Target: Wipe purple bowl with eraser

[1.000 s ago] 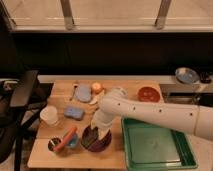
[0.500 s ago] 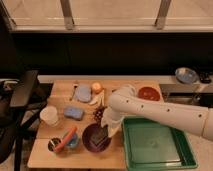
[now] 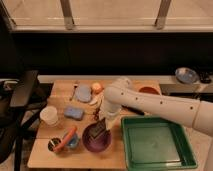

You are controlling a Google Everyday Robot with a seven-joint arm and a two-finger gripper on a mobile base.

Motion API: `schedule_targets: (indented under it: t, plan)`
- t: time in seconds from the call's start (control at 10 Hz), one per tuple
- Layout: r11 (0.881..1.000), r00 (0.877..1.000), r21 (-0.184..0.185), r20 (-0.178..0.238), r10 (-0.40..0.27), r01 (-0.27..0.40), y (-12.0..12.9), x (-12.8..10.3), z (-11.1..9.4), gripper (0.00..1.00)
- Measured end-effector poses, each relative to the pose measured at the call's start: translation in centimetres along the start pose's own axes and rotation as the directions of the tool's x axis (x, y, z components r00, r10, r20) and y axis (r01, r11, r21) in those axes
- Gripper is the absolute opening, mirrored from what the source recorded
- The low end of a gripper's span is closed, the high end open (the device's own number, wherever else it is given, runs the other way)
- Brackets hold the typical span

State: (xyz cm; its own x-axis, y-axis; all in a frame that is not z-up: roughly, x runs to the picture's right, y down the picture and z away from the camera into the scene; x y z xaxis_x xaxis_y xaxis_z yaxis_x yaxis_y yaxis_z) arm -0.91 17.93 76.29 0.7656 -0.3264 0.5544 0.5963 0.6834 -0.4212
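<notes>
The arm has swung back over the purple bowl (image 3: 96, 139), its jaws (image 3: 100, 128) clamped on the half-hidden eraser (image 3: 99, 130).

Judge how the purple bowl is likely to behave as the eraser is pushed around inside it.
The purple bowl looks like glossy plastic, so probably light and apt to slide on the wooden table. Its round, shallow shape suggests it could tip if pressed near the rim. The tool, shut on the eraser, presses from above into the bowl, which may help pin it.
</notes>
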Motion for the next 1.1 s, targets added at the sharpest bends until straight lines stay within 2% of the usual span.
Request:
schedule_targets:
  t: [0.1,0.2,0.5,0.7,0.9,1.1]
  plan:
    - [1.000,1.000,-0.002,-0.005,-0.006,0.006,0.0,-0.8,0.5,0.00]
    - [1.000,0.999,0.000,-0.038,-0.008,0.008,0.3,-1.6,0.8,0.00]
    - [1.000,0.995,-0.002,-0.103,0.009,-0.009,2.1,-2.8,1.6,0.00]
    - [0.999,0.991,-0.006,-0.130,0.037,-0.038,3.3,-2.0,1.4,0.00]
    - [0.997,0.989,-0.009,-0.131,0.072,-0.074,4.2,-0.5,1.1,0.00]
    - [0.996,0.987,-0.011,-0.137,0.089,-0.091,3.8,0.6,0.8,0.00]
